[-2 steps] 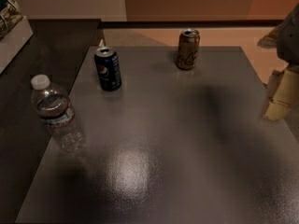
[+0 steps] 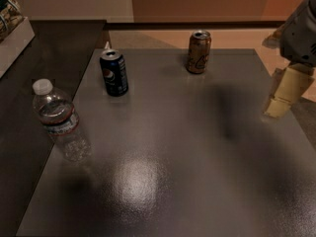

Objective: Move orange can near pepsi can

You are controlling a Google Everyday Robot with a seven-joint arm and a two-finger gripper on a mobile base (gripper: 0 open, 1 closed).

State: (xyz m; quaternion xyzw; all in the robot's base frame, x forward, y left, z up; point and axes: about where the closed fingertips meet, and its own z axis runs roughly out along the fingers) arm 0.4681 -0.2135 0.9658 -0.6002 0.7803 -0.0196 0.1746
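I am reading the pincer (image 2: 281, 97) at right of the table (image 2: 197, 162), fully open; the upright orange can (image 2: 198, 52) is standing far-left of it.

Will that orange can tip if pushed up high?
The brownish-orange metal drink can stands upright and narrow, so probably yes; pushed low, it likely slides on the glossy grey table. The hand is at the table's right edge.

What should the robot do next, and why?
Probably reach toward the orange can. The end effector hangs at the right edge of the table, apart from that can, which stands upright, not yet near the pepsi can.
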